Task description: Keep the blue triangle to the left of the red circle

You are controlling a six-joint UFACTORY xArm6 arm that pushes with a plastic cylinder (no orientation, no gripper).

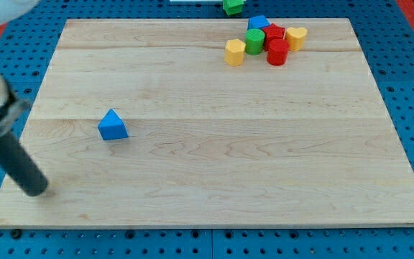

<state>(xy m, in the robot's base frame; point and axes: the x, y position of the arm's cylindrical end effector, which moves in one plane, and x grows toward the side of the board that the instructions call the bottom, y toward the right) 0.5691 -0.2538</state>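
The blue triangle (112,126) sits alone on the wooden board (214,158), at the view's left of centre. The red circle (277,52) is a red cylinder in a cluster near the view's top, right of centre, so the triangle lies far to its left. My tip (36,189) is the lower end of the dark rod at the view's bottom left, near the board's left edge. It is below and to the left of the blue triangle, apart from it, touching no block.
The cluster at the top holds a yellow block (235,52), a green cylinder (255,41), a blue block (259,23), a second red block (274,32) and a yellow block (296,37). A green block (233,6) lies off the board's top edge.
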